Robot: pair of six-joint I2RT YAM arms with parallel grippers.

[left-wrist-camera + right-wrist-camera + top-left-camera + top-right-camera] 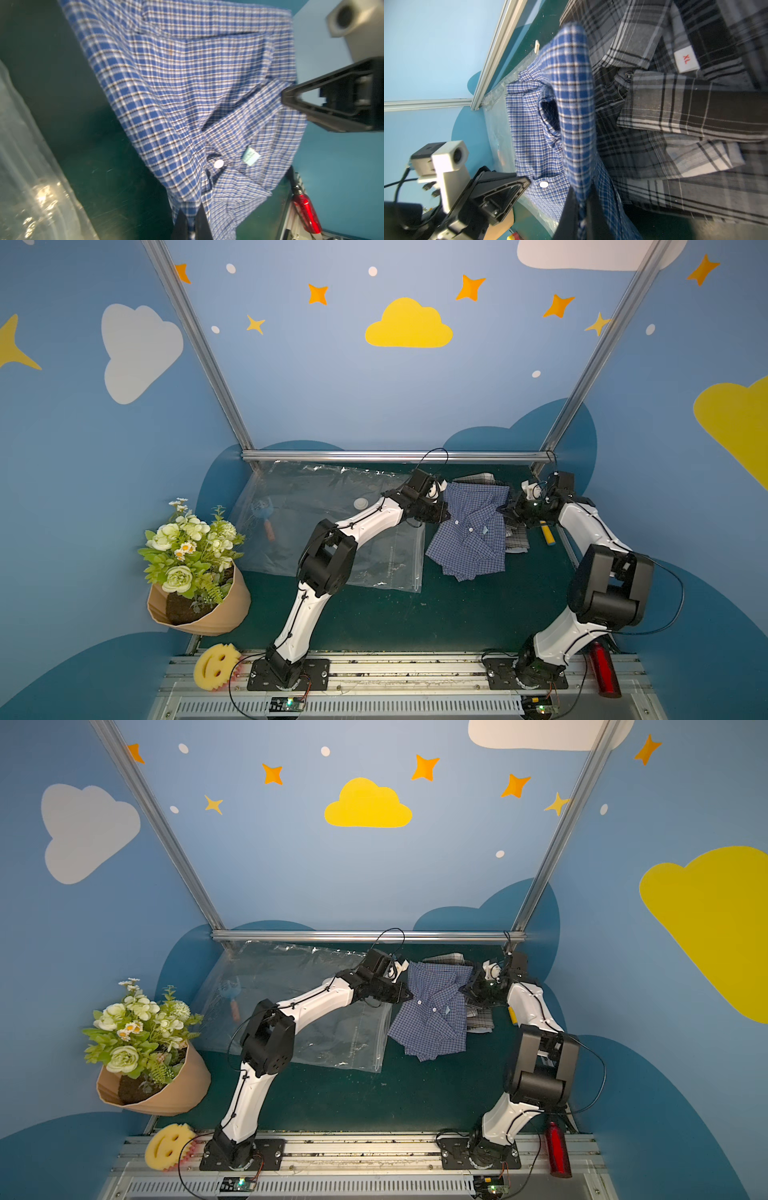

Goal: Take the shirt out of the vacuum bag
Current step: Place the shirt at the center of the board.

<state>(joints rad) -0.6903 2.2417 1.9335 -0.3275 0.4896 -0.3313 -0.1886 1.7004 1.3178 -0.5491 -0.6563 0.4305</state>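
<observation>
Both arms are on the blue checked shirt (pixel 469 539) at once, and it sits outside the vacuum bag (pixel 316 531), which lies flat and slack on the green table (pixel 395 614) off to the shirt's left in both top views. The left gripper (pixel 192 220) is clamped tight on a fold of the blue cloth, its jaws together with fabric pinched between them. The right gripper (pixel 580 207) is nipped shut on the opposite edge, where a ridge of check rises straight out of its jaws. A two-point hold makes sense here, since limp cloth sags and drags if taken from one side only, and spreading it keeps it clear of the bag mouth. The shirt drapes partly over a grey plaid shirt (pixel 695 104) underneath, so it looks like a pile is being built on that side. Whether the blue hem just touches the bag's zip edge (pixel 419 556) or lies just beside it, I can't tell. By my reading the extraction is essentially done, with setting down and letting go left to do.
</observation>
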